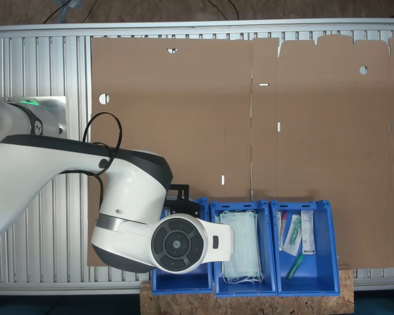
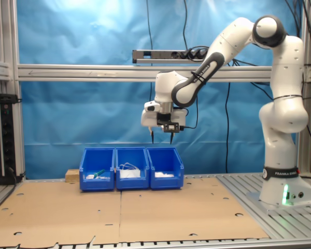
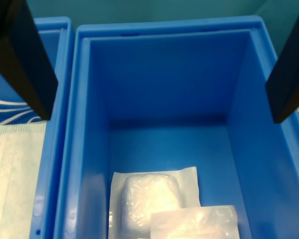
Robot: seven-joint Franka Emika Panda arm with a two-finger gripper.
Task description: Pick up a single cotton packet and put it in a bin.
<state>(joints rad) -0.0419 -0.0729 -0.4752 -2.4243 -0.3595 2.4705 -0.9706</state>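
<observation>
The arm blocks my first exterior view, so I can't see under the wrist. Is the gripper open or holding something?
Observer: In the second exterior view the gripper is open, with nothing between its fingers.
Operator: Where is it relative to the bins?
Observer: It hangs above the bin at the second exterior view's right end of the row, fingertips clear of the rim.
Operator: What's inside that bin?
Observer: The wrist view shows a puffy white pad in its wrapper and a flatter cotton packet overlapping its corner.
</observation>
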